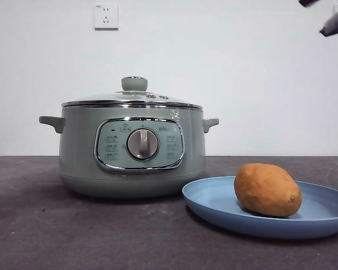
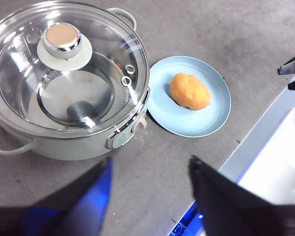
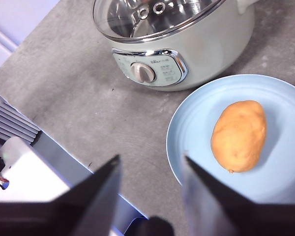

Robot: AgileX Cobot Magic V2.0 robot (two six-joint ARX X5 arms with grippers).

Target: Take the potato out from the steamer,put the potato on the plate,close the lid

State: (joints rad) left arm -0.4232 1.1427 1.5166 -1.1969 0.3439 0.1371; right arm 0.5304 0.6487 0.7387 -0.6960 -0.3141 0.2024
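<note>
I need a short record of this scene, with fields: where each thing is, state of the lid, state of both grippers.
potato: lies on the plate, apart from the steamer
plate: on the table, beside the steamer
steamer: on the table, nothing seen inside through the glass
lid: closed on the steamer
left gripper: open, holds nothing, above the table near the steamer
right gripper: open, holds nothing, above the plate's edge
task: looks complete

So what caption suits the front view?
Potato resting on the blue plate beside the lidded green steamer.
</note>
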